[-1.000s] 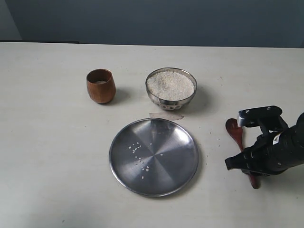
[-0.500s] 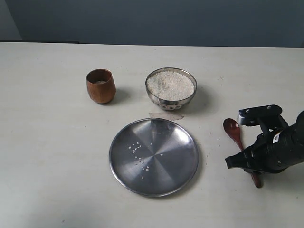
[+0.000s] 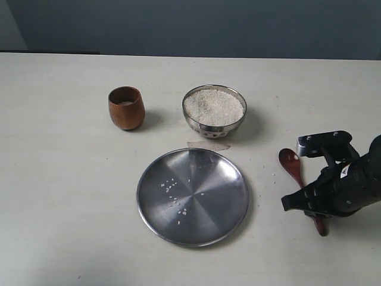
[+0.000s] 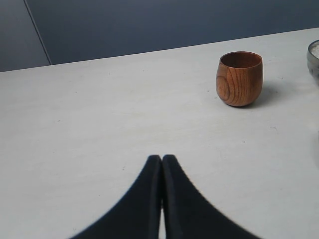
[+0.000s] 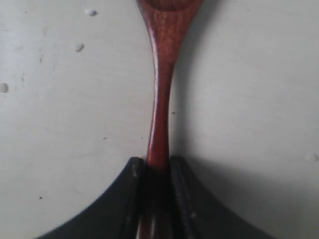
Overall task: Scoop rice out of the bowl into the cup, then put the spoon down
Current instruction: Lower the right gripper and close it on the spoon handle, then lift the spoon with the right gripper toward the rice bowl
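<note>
The dark red wooden spoon lies on the table at the right, its oval bowl pointing toward the far side. My right gripper is shut on its slim handle, and the right wrist view shows the spoon pinched between both fingers of the right gripper. The steel bowl holds a heap of white rice at centre back. The brown wooden cup stands to its left, also seen as the cup ahead of my left gripper, which is shut and empty.
A wide flat steel plate lies in front of the bowl, with loose grains on it. Stray grains lie on the table by the spoon. A pale patch sits between bowl and plate.
My right gripper's jaws have closed onto the spoon handle. The spoon's bowl has shifted slightly left and now shows fully beside the gripper body.
</note>
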Action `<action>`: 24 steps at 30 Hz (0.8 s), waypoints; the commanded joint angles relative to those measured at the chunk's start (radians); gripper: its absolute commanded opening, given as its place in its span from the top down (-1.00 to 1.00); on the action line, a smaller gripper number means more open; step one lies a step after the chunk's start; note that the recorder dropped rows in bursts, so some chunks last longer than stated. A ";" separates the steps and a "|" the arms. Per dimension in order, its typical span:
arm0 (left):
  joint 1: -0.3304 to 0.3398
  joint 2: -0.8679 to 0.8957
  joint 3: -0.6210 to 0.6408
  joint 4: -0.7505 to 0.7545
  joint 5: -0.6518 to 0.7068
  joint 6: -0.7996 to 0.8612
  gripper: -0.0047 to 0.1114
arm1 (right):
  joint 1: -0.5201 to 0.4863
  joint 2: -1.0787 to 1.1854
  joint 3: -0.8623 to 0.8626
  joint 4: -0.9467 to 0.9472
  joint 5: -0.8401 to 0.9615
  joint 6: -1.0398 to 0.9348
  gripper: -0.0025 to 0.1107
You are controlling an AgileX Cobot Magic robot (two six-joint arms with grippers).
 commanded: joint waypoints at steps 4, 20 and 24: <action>-0.002 -0.005 0.005 0.006 -0.006 -0.002 0.91 | -0.001 -0.055 0.007 0.005 0.043 0.005 0.30; -0.002 -0.005 0.005 0.006 -0.006 -0.002 0.91 | -0.001 -0.236 0.127 0.033 0.057 0.047 0.34; -0.002 -0.005 0.005 0.006 -0.006 -0.002 0.91 | -0.001 -0.267 0.132 0.039 0.056 0.047 0.34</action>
